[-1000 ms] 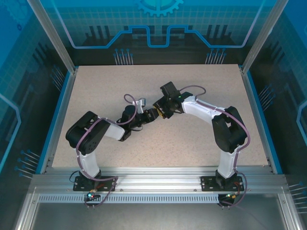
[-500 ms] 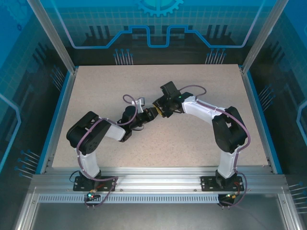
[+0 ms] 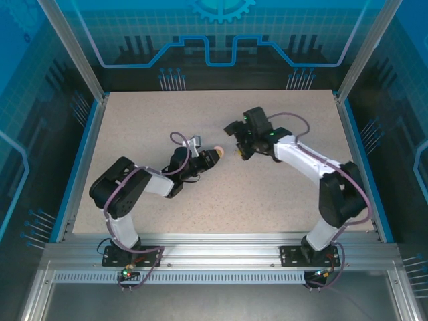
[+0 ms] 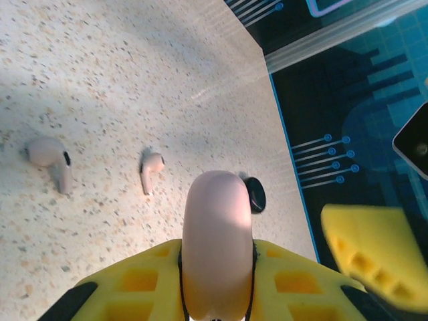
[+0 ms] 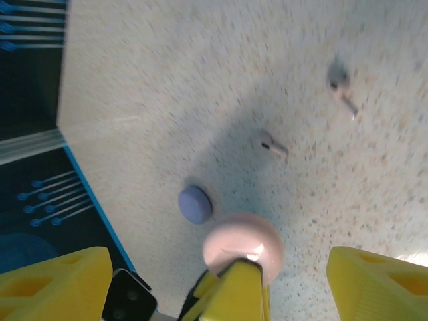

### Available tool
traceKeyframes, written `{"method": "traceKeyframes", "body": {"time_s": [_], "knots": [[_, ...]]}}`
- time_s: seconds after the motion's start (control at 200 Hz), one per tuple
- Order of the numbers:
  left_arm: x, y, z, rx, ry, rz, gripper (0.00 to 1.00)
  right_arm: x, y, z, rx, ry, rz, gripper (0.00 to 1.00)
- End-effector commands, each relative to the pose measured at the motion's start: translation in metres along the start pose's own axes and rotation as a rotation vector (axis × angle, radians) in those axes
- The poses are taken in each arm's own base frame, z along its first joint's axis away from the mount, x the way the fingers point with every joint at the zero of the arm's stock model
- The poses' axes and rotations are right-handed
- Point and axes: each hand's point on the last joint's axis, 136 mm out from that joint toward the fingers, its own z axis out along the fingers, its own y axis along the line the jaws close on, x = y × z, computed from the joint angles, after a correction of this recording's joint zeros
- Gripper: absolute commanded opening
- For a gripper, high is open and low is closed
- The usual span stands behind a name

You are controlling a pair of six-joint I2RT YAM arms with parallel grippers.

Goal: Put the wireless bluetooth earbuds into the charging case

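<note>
Left hand (image 3: pixel 207 160) clamped on pink case (image 4: pixel 217 241), held edge-on above bench (image 3: pixel 134 120); lid looks shut. Right hand (image 3: pixel 238 144) open, empty, just beside case. Pink bud (image 4: pixel 151 170) and second bud (image 4: pixel 50 157) lie loose on bench, apart from case. Judgement: nothing inserted yet; case needs opening, then both buds picked and seated.

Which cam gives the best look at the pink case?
Left wrist: the pink case sits large and sharp, edge-on in the left hand. Right wrist shows its round face, slightly blurred; top external, a small pink dot.
</note>
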Motion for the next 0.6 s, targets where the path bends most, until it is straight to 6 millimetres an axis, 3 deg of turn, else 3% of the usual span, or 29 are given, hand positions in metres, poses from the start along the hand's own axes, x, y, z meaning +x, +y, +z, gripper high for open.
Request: {"method": "traceKeyframes", "body": {"time_s": [0.0, 0.11, 0.24, 0.265, 0.34, 0.595], "knots": [[0.005, -0.024, -0.009, 0.043, 0.084, 0.066, 0.00, -0.012, -0.002, -0.014, -0.057, -0.010, -0.184, 0.84], [0.011, -0.039, -0.016, 0.066, 0.157, 0.123, 0.00, -0.008, 0.003, -0.026, -0.167, -0.028, -0.431, 0.83], [0.014, -0.057, -0.025, 0.090, 0.235, 0.199, 0.00, 0.000, 0.013, -0.056, -0.370, -0.095, -0.630, 0.84], [0.014, -0.058, -0.026, 0.089, 0.247, 0.205, 0.00, 0.001, 0.003, -0.055, -0.370, -0.086, -0.642, 0.84], [0.011, -0.060, -0.031, 0.097, 0.262, 0.203, 0.00, 0.006, -0.004, -0.062, -0.401, -0.062, -0.692, 0.84], [0.011, -0.075, -0.038, 0.169, 0.327, 0.204, 0.00, 0.048, -0.004, -0.063, -0.512, 0.094, -0.824, 0.81]]}}
